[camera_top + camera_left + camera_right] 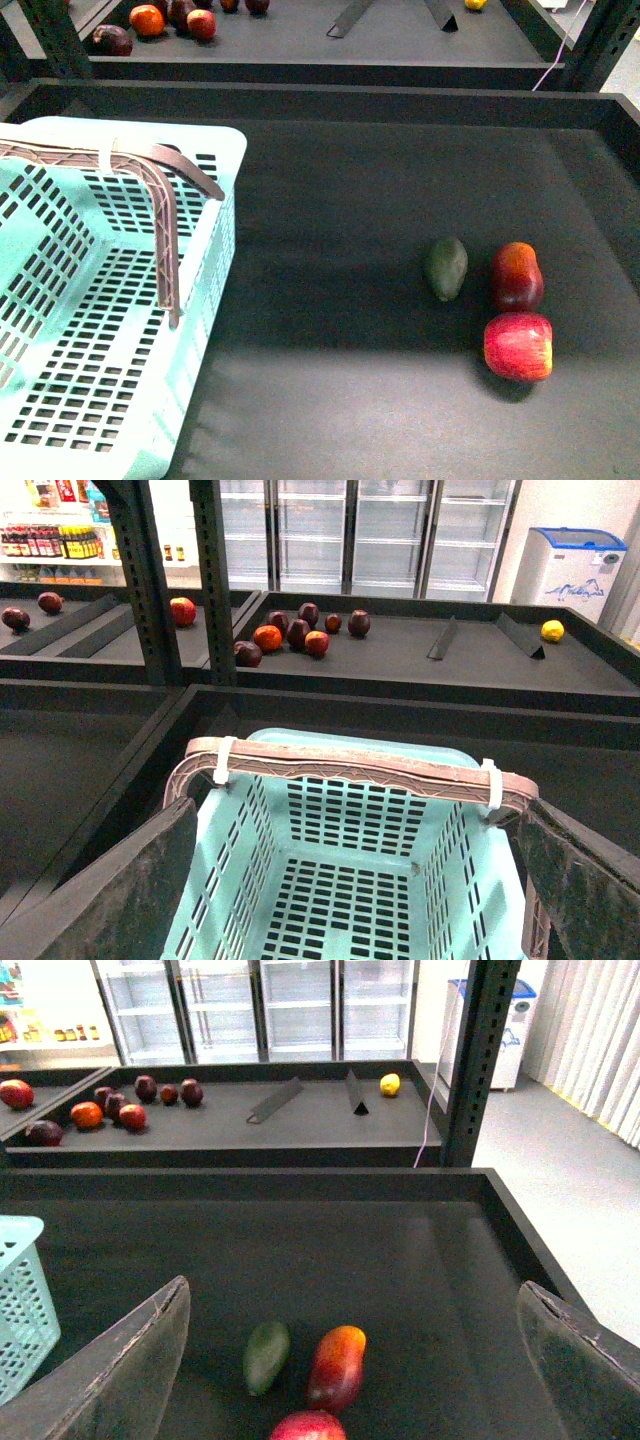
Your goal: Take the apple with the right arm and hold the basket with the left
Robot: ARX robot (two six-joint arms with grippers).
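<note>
The bright red apple (518,346) lies on the dark shelf at the front right; its top shows at the edge of the right wrist view (306,1427). The light turquoise basket (215,160) stands at the left with its brownish-grey handles (165,240) raised. In the left wrist view my left gripper (355,880) is open above the basket (345,865), its fingers on either side of the near handle (360,765). My right gripper (355,1360) is open above the fruit, not touching it. Neither gripper shows in the front view.
A dark green avocado (446,267) and a taller dark red, orange-topped fruit (516,275) lie just beyond the apple. The shelf has a raised back rim (320,100). A farther shelf holds several fruits (147,20). Dark metal uprights (480,1060) flank the shelf.
</note>
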